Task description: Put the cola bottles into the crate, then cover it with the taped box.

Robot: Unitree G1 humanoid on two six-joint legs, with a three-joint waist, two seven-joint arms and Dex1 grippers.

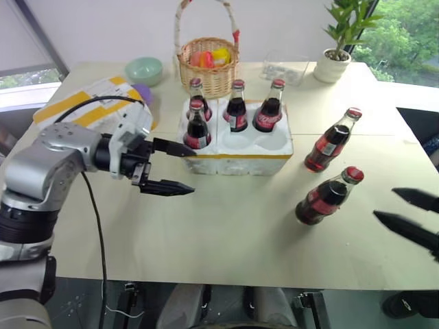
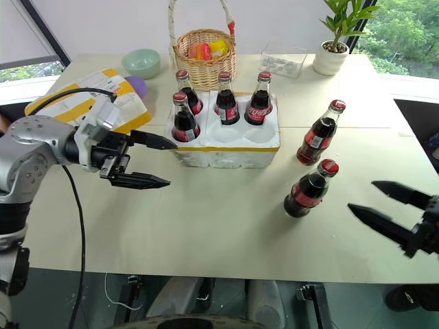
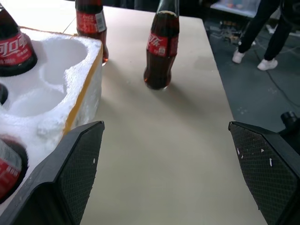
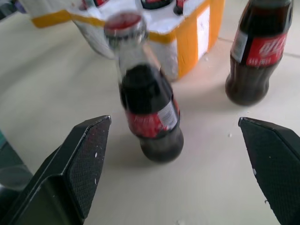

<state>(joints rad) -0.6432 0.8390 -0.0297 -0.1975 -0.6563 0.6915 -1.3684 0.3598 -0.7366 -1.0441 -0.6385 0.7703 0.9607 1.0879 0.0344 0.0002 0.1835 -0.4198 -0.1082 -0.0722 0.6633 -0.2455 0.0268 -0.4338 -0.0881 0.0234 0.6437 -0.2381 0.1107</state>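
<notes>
My pale tabletop stands before a white wall. Windows at the right show green trees. The floor is grey.

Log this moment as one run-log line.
crate: four bottles in | table: two cola bottles standing | left gripper open | right gripper open | taped box aside

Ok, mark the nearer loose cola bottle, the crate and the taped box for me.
Nearer loose cola bottle (image 1: 322, 199), left eye view, on its red label.
Crate (image 1: 274, 145), left eye view, on its bare white top by an empty well.
Taped box (image 2: 68, 103), right eye view, on a yellow tape stripe.
</notes>
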